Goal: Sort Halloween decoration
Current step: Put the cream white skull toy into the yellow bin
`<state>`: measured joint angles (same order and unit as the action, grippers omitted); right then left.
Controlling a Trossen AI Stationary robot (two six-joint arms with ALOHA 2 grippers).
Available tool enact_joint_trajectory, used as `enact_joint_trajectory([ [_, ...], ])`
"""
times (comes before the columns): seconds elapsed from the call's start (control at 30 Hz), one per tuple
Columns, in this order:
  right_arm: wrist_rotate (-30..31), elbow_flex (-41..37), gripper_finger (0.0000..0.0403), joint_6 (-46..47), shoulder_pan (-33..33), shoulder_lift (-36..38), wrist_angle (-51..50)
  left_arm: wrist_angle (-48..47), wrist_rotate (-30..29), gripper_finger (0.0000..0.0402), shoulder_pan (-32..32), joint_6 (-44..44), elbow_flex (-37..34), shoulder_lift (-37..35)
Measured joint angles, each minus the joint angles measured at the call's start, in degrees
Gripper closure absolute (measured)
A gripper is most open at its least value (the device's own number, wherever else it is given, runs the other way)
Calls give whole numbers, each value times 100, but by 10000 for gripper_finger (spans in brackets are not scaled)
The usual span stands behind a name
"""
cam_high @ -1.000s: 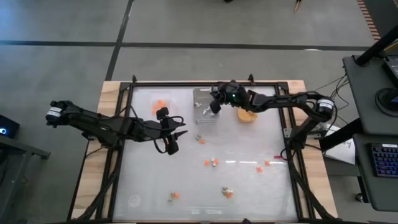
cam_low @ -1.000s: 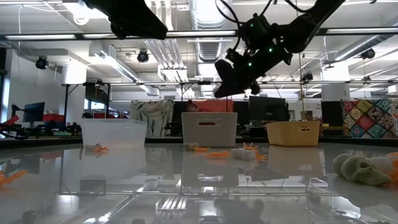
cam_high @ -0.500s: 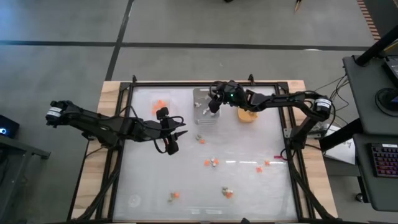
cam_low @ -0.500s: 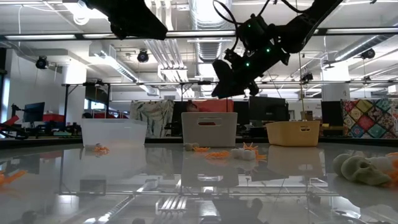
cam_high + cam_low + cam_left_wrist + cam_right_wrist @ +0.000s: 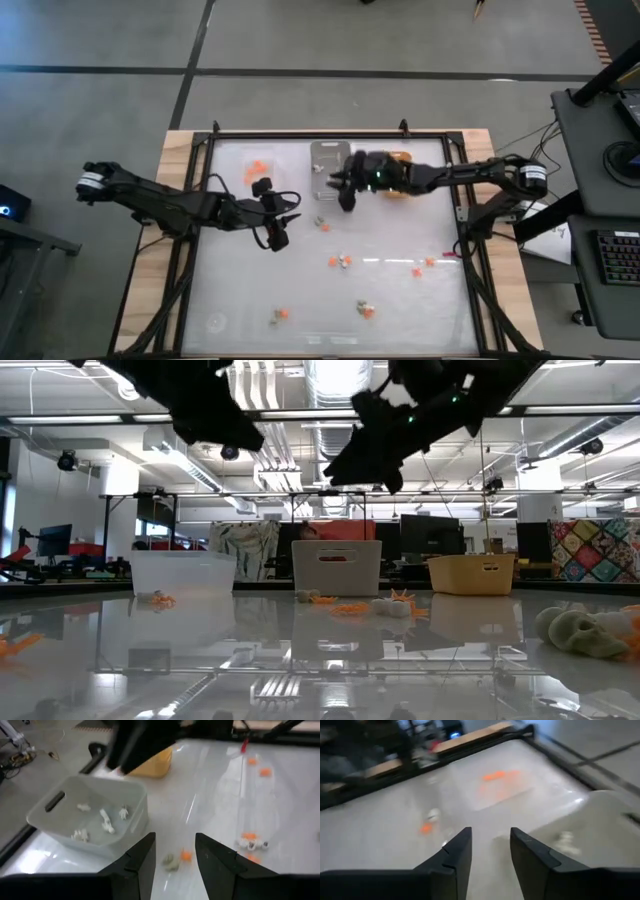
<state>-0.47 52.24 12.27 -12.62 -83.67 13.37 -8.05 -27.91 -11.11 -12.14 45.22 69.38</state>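
- While the right gripper hangs up in the air by the near edge of the grey tray, its two fingers are apart and nothing is between them.
- That right arm reaches in from the right side of the table, stretched long and low across the orange-yellow tray.
- If it swings low, I think its elbow could bump the orange-yellow tray and push it out of place.
- The left gripper waits left of the middle of the table, just near of the clear tray. Its fingers are apart too, and empty.
- The left arm comes in from the far left, stretched out flat over the table.
- The little Halloween trinkets are spread about. Small white ones lie in the grey tray, and a few orange ones lie in the clear tray.
- A pale trinket and an orange trinket sit just near of the grey tray, between the two grippers.
- Both grippers are close to that pair, so I think they could knock into each other if both go for it.
- More loose trinkets lie near the middle, to the right and along the near side.
- They are tiny, but the fingers can pinch them.
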Motion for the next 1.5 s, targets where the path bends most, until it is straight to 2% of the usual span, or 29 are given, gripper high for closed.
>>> enact_joint_trajectory([
  [0.17, 50, -100, 295, -33, 698, 168, 20, -1, 81, 280, -33, -36, -224, 285],
  [0.33, 48, -162, 304, -30, 1222, 191, 19, 262, 907, 280, -33, 379, -368, 772],
  [0.43, 52, -210, 307, -28, 1448, 193, -9, 652, 1498, 280, -37, 684, -459, 1150],
  [0.5, 56, -237, 307, -24, 1575, 193, -40, 981, 1676, 280, -45, 865, -491, 1435],
  [0.73, 57, -286, 312, 125, 1895, 198, -114, 2039, 1670, 280, -49, 1258, -497, 2449],
  [0.93, 58, -365, 317, 99, 2107, 311, -109, 2720, 1312, 280, -49, 1296, -497, 3009],
  [1.2, 201, -757, 317, -37, 2223, 683, -18, 3887, 1288, 280, -22, 1583, -757, 3093],
  [1.5, 289, -1243, 321, -211, 2224, 861, 725, 5700, 1190, 280, 320, 1602, -1630, 3073],
])
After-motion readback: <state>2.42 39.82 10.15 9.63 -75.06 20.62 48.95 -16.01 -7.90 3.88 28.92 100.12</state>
